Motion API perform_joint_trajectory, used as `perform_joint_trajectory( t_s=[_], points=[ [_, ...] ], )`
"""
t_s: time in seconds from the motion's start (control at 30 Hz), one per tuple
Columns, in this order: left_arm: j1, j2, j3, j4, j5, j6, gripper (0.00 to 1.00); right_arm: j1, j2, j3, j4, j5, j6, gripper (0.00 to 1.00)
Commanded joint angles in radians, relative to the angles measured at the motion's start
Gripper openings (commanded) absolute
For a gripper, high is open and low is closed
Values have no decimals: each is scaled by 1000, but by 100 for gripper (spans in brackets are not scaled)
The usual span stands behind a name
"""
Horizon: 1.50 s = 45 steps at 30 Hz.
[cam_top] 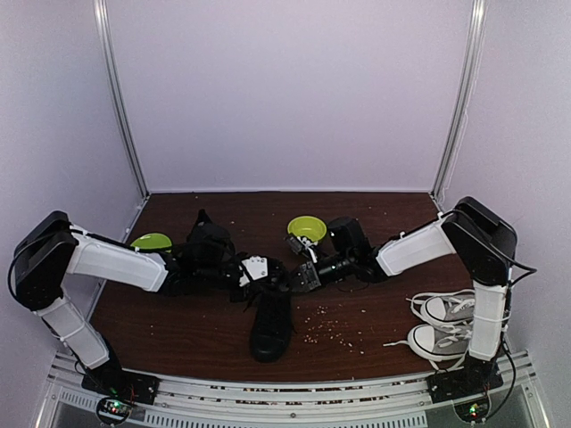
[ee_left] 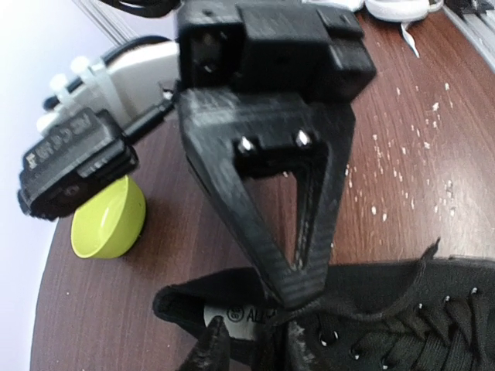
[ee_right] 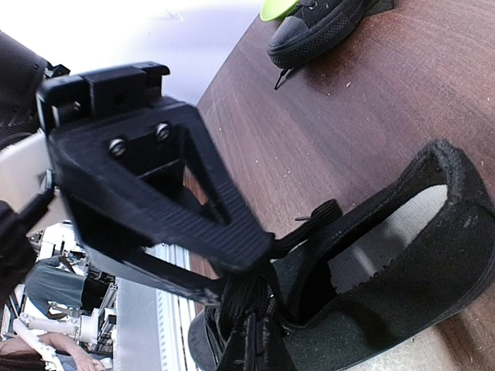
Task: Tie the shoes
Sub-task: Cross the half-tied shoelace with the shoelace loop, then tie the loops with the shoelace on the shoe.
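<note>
One black shoe [cam_top: 270, 325] lies mid-table, toe toward the near edge, and both grippers meet over its open collar [ee_right: 433, 255]. My right gripper [cam_top: 299, 275] [ee_right: 259, 259] is shut on a black lace [ee_right: 321, 216] just above the tongue; the left wrist view shows its V-shaped fingers [ee_left: 305, 294] pinching that lace [ee_left: 410, 274]. My left gripper [cam_top: 268, 272] [ee_left: 254, 348] hovers at the insole label [ee_left: 240, 317], its jaws a little apart and gripping nothing that I can make out. The second black shoe [cam_top: 210, 239] [ee_right: 317, 27] lies behind the left arm.
Two green bowls stand on the table, one [cam_top: 152, 241] beside the left arm, one [cam_top: 306, 229] [ee_left: 108, 220] behind the right gripper. White-laced sneakers [cam_top: 446, 325] sit at the near right. Pale crumbs [cam_top: 330, 330] are scattered right of the shoe.
</note>
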Motion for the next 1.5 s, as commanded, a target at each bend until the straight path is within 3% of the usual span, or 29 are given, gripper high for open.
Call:
perform_joint_trajectory(
  t_s=[0.0,0.13,0.8,0.83,0.93,1.17,1.3,1.47],
  points=[
    [-6,18,42,16,39,8,17,-5,-38,-3,5,11,-8,0],
    [-6,20,42,3,43,13,0,-5,-41,-5,5,15,-6,0],
    [-6,-21,4,-35,74,27,0,-38,-52,-45,67,67,60,0],
    [-6,-24,9,-42,74,26,1,-36,-51,-44,70,60,62,0],
    [-5,-55,32,-92,72,29,41,-29,-50,-40,65,45,56,0],
    [9,-141,36,-303,28,119,73,-20,-51,-36,49,38,41,0],
    [36,-149,19,-289,-42,118,78,-15,-47,-30,39,35,30,0],
    [40,-87,99,-357,-6,120,64,-15,-50,-22,35,38,28,0]
  ],
)
